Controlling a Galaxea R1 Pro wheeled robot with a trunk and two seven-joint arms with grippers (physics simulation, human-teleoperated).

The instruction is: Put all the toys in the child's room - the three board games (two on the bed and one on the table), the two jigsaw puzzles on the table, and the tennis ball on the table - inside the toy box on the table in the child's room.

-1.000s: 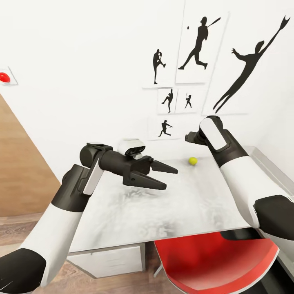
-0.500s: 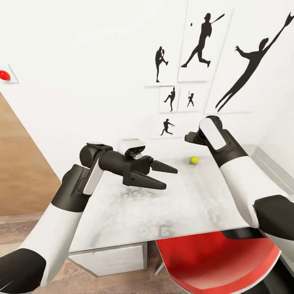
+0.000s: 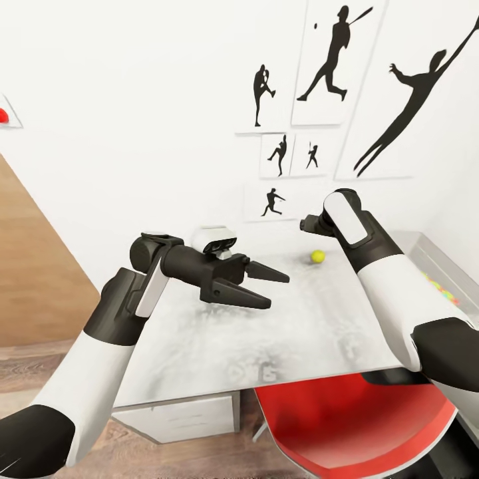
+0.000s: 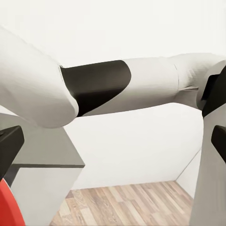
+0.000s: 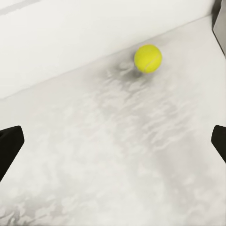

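Two dark fingers of my left gripper [image 3: 268,286] were spread apart, holding nothing, above bare mottled table [image 3: 299,332]. My right gripper [image 3: 307,224], fingers wide, hovered near the tennis ball [image 3: 318,256] by the wall. The toy box [image 3: 439,266] was cut off at the table's right edge.

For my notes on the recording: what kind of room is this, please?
Probably a child's room or a sports fan's: black baseball-player silhouettes on the white wall, a tennis ball on a pale grey table, and a red chair.

Bare table [image 3: 293,332] around tennis ball [image 3: 318,256]
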